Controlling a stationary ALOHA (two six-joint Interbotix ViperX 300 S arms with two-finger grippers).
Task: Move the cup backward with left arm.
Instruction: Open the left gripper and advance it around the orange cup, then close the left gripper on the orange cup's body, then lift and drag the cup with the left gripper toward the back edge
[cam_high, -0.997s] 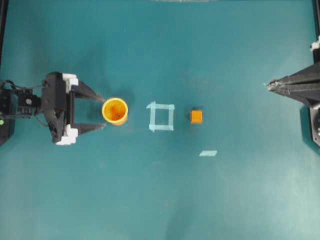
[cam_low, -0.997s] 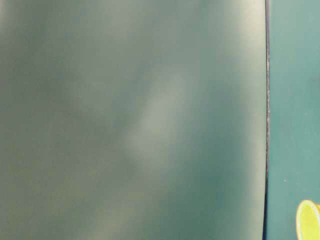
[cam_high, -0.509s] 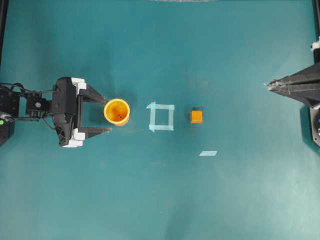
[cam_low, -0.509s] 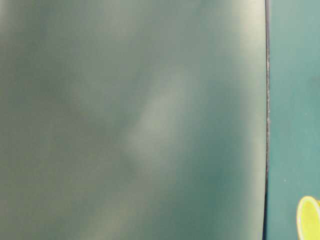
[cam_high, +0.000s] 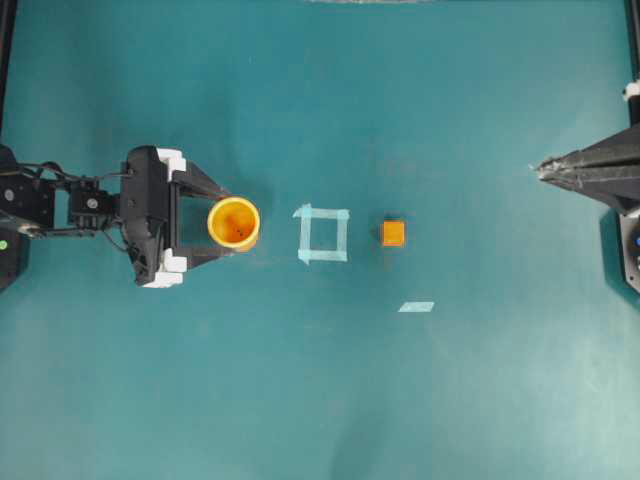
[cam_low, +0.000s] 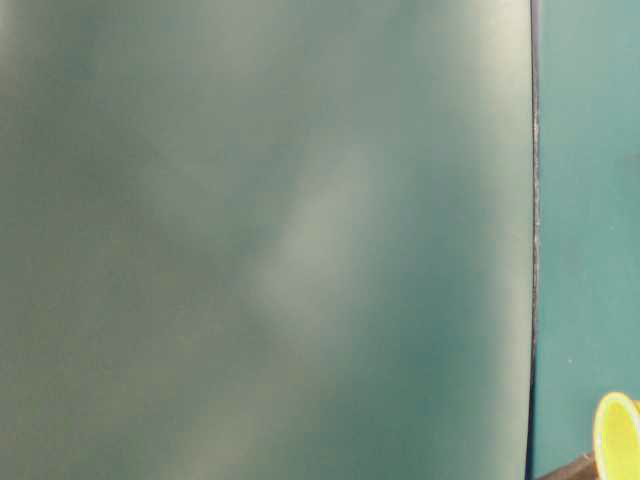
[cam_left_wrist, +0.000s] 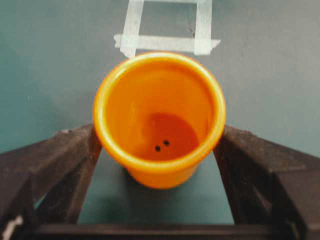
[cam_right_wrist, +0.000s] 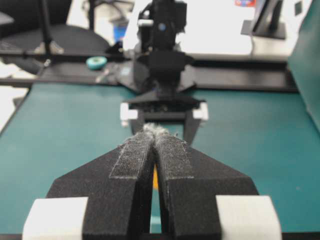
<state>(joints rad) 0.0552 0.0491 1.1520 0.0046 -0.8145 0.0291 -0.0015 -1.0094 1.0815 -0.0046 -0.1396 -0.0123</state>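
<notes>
orange cup (cam_left_wrist: 159, 117) between wide-spread left gripper (cam_high: 216, 223) fingers, contact unclear; table-level view mostly blurred

A teal table (cam_high: 320, 400) fills the overhead view, matte and evenly lit, with a soft glare near its top edge. In the right wrist view a black rail (cam_right_wrist: 240, 80) runs along the table's far edge. Beyond it the room is bright and washed out: a dark office chair (cam_right_wrist: 55, 40) and a roll of teal tape (cam_right_wrist: 96, 62) at left, a black monitor stand (cam_right_wrist: 265, 22) at right
</notes>
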